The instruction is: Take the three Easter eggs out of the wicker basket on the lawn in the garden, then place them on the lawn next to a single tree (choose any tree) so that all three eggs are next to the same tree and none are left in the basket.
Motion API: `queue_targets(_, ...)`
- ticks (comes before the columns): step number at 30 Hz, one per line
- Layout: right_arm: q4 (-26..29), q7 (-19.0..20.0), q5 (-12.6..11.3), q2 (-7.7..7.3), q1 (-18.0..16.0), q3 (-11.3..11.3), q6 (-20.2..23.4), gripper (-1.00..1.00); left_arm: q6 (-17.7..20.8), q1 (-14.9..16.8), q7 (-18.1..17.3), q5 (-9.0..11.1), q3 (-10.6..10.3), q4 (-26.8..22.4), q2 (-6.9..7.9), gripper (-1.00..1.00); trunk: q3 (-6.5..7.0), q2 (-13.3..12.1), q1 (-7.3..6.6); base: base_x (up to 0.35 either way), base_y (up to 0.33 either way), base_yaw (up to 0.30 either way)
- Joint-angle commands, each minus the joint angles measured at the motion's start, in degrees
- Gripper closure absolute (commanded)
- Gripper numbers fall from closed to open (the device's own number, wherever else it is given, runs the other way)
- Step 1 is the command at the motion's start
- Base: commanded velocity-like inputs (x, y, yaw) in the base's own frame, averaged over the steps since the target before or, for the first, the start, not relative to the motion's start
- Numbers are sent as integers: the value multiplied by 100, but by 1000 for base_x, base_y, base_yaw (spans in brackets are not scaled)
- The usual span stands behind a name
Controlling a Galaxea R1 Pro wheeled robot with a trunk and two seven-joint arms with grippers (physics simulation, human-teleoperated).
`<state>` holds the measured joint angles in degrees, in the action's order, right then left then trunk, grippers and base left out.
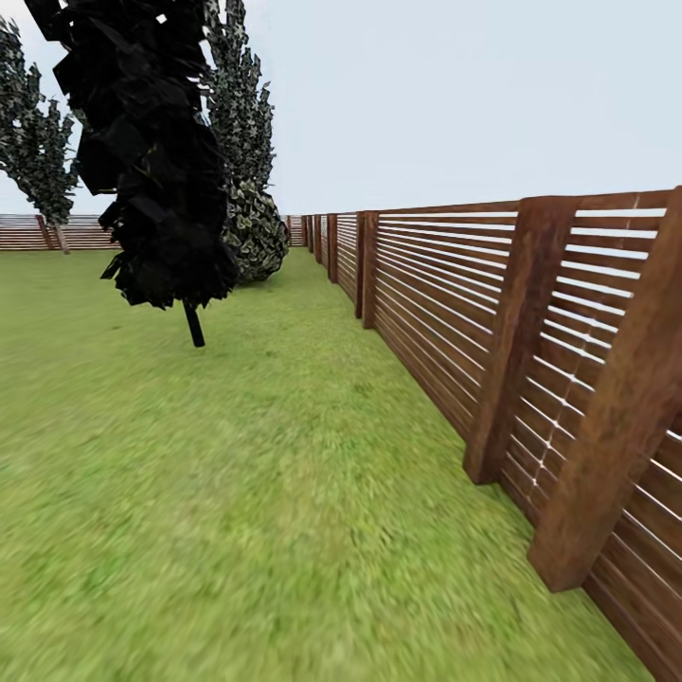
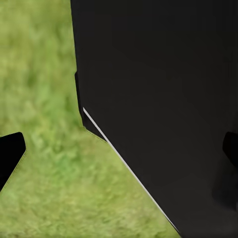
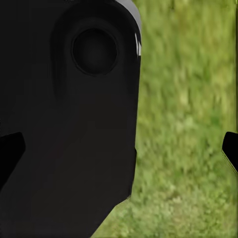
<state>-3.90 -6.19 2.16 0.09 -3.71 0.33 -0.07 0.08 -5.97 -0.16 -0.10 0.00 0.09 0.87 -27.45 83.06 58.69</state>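
Nothing of the basket or eggs is before you yet, so you cannot judge which way they lie from either claw or which arm is nearer. You face the lawn (image 1: 237, 493), with the slatted fence (image 1: 530, 379) running along your right into the distance. One dark tree (image 1: 156, 161) stands ahead to your left, its thin trunk (image 1: 193, 324) leaning; paler trees and a rounded bush (image 1: 254, 232) sit further back. Each wrist view looks down past dark robot bodywork onto grass. The left gripper (image 2: 119, 151) and right gripper (image 3: 119, 148) both show fingertips spread wide apart, holding nothing.
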Motion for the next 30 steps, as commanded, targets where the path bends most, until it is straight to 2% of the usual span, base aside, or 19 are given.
queue_targets(1,-11,-16,26,1,-7,4,-3,-100,1,2,-2,0,0,0,1,-100,-4,2,3,332,0,0)
queue_targets(22,-14,-7,21,18,-7,2,29,-100,-1,3,-2,2,0,0,1,-100,-4,2,3,331,0,2)
queue_targets(30,-21,-88,-3,35,-7,2,33,-100,-5,3,-2,-4,-14,0,1,-100,-4,2,3,332,0,264)
